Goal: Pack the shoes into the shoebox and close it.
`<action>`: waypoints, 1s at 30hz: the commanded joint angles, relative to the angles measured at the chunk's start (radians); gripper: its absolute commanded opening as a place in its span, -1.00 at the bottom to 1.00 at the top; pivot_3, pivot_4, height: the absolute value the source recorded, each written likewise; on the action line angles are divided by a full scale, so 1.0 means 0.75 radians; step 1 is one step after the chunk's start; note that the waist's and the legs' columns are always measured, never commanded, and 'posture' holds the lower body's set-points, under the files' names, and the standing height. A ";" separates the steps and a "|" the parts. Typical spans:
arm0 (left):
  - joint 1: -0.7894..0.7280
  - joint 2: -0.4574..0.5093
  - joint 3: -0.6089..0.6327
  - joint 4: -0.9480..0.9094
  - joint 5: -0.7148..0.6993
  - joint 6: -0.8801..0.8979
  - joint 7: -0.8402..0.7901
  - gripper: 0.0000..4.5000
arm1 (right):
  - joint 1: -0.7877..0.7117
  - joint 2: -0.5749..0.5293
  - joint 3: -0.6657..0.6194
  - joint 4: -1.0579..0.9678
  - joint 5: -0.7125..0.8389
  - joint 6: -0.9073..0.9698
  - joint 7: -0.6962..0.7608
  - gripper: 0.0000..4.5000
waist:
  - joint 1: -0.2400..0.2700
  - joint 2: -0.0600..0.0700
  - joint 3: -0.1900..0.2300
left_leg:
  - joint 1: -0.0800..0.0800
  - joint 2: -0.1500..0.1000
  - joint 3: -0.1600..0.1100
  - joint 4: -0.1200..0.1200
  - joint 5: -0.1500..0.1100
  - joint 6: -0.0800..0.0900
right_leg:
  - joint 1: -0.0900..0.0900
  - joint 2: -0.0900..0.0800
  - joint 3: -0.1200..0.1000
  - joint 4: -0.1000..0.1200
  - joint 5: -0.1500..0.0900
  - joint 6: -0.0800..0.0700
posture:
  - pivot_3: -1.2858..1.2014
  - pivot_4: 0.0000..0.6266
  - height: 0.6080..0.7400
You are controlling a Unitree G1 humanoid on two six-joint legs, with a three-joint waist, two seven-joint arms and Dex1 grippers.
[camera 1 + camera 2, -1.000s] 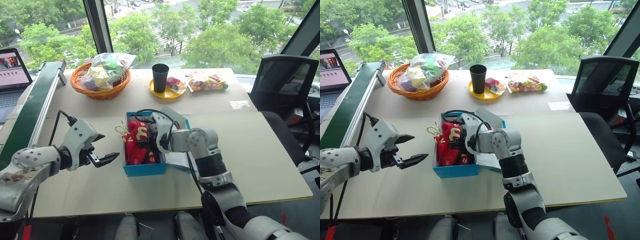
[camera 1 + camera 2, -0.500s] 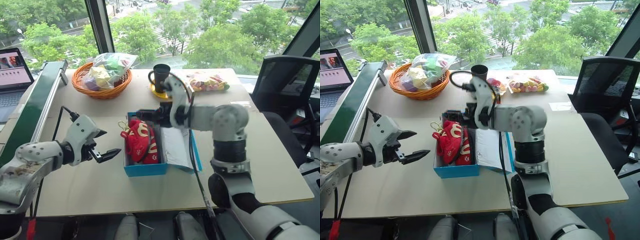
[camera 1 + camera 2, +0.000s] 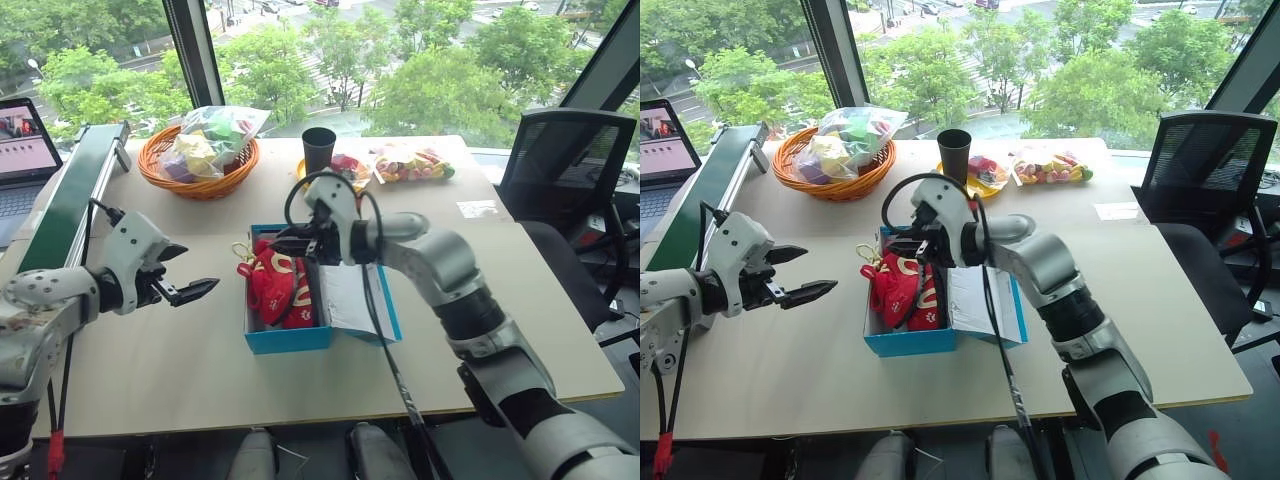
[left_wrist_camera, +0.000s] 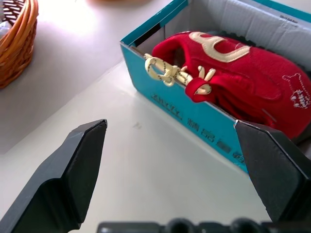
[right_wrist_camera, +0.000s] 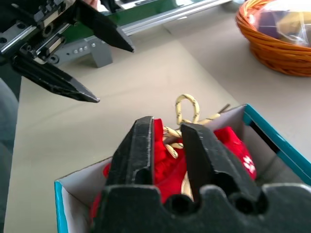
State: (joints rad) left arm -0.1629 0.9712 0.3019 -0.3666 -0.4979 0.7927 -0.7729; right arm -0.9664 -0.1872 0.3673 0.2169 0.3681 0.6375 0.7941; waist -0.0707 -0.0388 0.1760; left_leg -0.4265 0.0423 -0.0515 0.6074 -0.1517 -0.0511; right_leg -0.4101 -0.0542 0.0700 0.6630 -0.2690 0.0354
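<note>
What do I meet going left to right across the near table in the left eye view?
Left gripper → shoes in the shoebox → the box's open lid → bare table.

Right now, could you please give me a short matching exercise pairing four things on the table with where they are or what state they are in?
Things:
1. shoes
2. wicker basket
3. black cup
4. left gripper

Places or states:
A. standing on a yellow plate at the far side of the table
B. open, hovering over the table beside the box
C. lying inside the blue shoebox, its lid open
D. holding a clear bag of colourful items

Pairs: 1-C, 2-D, 3-A, 4-B
</note>
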 commanded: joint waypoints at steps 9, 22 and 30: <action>0.230 -0.042 0.277 -0.316 -0.070 0.157 0.103 1.00 | -0.125 0.258 0.098 0.775 -0.338 -0.527 0.120 -0.99 | 0.007 0.000 0.000 | 0.001 0.001 -0.001 0.000 0.000 0.000 | 0.001 0.000 -0.001 0.000 0.001 -0.001 | 0.03 -0.52 0.92; 0.211 -0.047 0.271 -0.360 -0.101 0.197 0.151 1.00 | -0.222 0.319 0.072 1.192 -0.550 -0.799 0.046 -0.99 | 0.023 0.006 -0.011 | 0.047 0.004 0.000 -0.003 -0.009 -0.014 | 0.035 0.000 -0.004 0.001 -0.021 -0.012 | 0.03 -0.52 0.92; 0.175 -0.036 0.237 -0.312 -0.089 0.165 0.140 1.00 | -0.407 0.256 -0.258 0.932 -0.272 -0.433 0.283 -0.99 | 0.026 0.004 -0.006 | 0.014 0.009 -0.002 -0.001 -0.001 -0.004 | 0.012 0.008 -0.003 0.003 -0.005 -0.012 | 0.03 -0.52 0.92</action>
State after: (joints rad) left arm -0.0163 0.9358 0.4738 -0.5969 -0.5650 0.9365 -0.6677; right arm -1.2389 0.0103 0.2029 0.9825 0.1414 0.2910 0.9876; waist -0.0516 -0.0359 0.1715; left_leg -0.4206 0.0507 -0.0530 0.6056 -0.1530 -0.0542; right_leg -0.4066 -0.0466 0.0680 0.6662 -0.2725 0.0256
